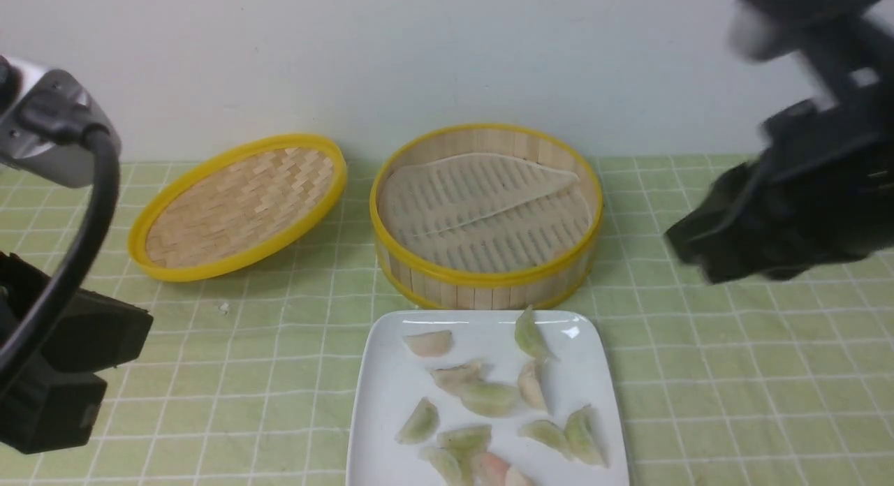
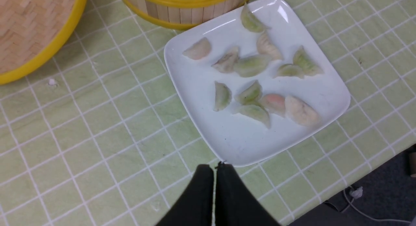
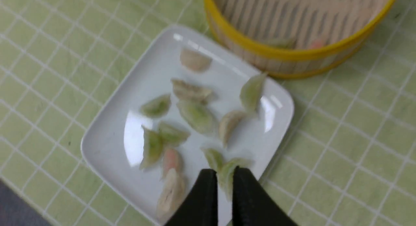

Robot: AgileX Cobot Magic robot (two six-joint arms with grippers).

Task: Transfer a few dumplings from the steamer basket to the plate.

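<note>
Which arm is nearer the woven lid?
Left. The left arm is left of the woven lid, on its near side; the right arm is right, past the steamer basket.

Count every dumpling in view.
14: twelve dumplings spread over the plate, and two in the steamer basket, a green one and a pinkish one, both by its near wall. That wall may hide more.

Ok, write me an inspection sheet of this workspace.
Surface: green checked cloth, small white speck on it
Plate: in front of basket, several dumplings on it
Basket: at least two dumplings inside
Clutter: woven lid, left of basket
Left gripper: shut, empty
Right gripper: slightly open, empty
Cables: black one on left arm; thin one past table edge
Surroundings: pale wall behind
</note>
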